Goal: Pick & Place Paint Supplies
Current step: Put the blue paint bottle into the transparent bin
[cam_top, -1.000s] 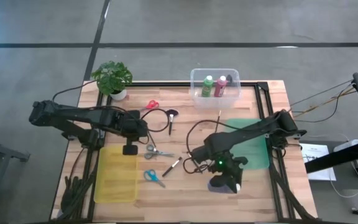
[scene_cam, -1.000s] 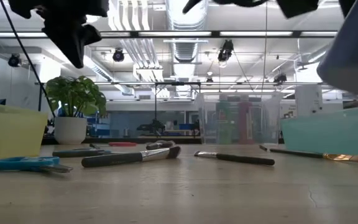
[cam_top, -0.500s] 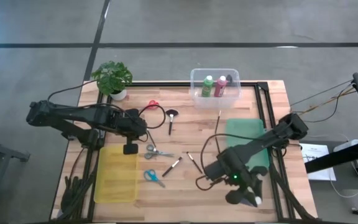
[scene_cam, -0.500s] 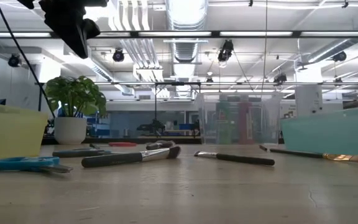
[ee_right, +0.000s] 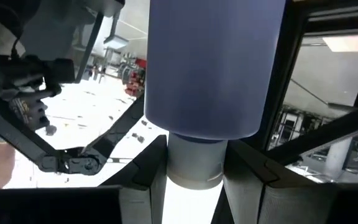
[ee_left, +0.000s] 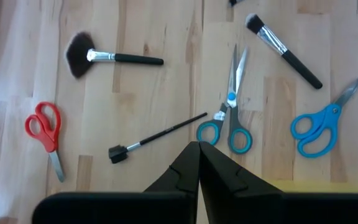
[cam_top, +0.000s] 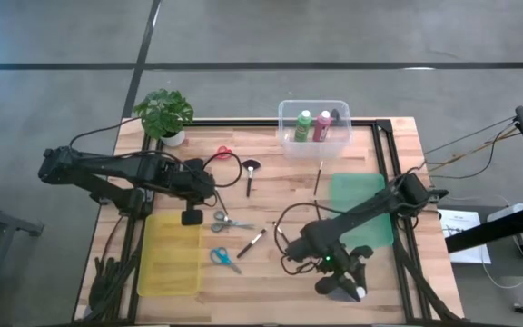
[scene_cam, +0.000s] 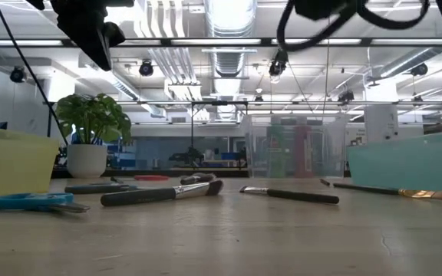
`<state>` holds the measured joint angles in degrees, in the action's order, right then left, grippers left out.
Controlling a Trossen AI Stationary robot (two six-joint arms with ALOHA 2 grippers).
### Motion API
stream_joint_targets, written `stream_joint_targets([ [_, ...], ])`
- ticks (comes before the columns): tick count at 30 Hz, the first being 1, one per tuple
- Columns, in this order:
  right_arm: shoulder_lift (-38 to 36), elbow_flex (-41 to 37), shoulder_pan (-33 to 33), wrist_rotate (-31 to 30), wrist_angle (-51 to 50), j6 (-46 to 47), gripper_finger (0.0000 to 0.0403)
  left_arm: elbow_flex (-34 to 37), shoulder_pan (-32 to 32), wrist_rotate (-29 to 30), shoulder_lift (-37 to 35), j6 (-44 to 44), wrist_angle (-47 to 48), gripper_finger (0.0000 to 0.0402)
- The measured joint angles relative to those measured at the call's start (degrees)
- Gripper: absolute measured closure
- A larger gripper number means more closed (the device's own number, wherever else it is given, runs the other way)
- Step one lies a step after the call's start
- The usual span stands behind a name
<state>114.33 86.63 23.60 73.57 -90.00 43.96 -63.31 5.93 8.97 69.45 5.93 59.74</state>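
Your right tool (cam_top: 345, 289) holds a blue paint bottle (ee_right: 210, 62). Its two fingers (ee_right: 151, 177) squeeze the bottle at the white cap, so the blue body sticks out past the tips. In the view from above, this tool hangs over the near edge of the counter (cam_top: 271, 154), near the right corner. The bottle is up in the air, not resting on anything.

The clear box (cam_top: 314, 127) sits at the far edge of the counter. A green bottle (cam_top: 303, 124) and a pink bottle (cam_top: 322, 124) stand inside it. I think the blue bottle belongs with them. So the box lies far away from your right tool, straight across the counter and a bit to the left. The green tray (cam_top: 361, 209) lies between them, on the right side.

Your left tool (cam_top: 189, 217) is pressed shut and holds nothing. It hangs over the far end of the yellow tray (cam_top: 171, 254). The teal scissors (ee_left: 229, 121) lie just beside it, with the blades pointing away from the tool. The blue scissors (ee_left: 321, 127), the red scissors (ee_left: 45, 127) and the dark brushes (ee_left: 157, 135) lie near too. Your left arm is the closer one for all of these.
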Motion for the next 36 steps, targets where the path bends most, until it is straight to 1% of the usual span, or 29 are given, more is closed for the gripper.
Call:
stream_joint_targets([
  [9, 4.7, -2.5, -1.7, -0.2, 0.0, -5.7, 0.0290, 0.0, 0.0, 0.0, 0.0, -0.4, -1.9, 0.0384],
  [16, 4.5, -3.4, -2.5, 0.0, 0.0, -7.3, 0.0290, 0.0, 0.0, 0.0, 0.0, -0.4, -2.0, 0.0384],
  [19, 3.7, -3.5, -2.5, 0.0, 0.0, -6.6, 0.0290, 0.0, 0.0, 0.0, 0.0, -0.6, -2.4, 0.0384],
  [27, -0.1, -3.9, -2.2, 0.2, 0.0, -0.7, 0.0290, 0.0, 0.0, 0.0, 0.0, -1.3, -5.0, 0.0384],
  [31, -1.4, -6.5, -2.2, -0.3, 0.0, 1.9, 0.0290, 0.0, 0.0, 0.0, 0.0, -1.5, -6.2, 0.0384],
  [36, -2.2, -10.0, -2.3, -0.2, 0.0, 2.1, 0.0290, 0.0, 0.0, 0.0, 0.0, -1.5, -6.4, 0.0384],
])
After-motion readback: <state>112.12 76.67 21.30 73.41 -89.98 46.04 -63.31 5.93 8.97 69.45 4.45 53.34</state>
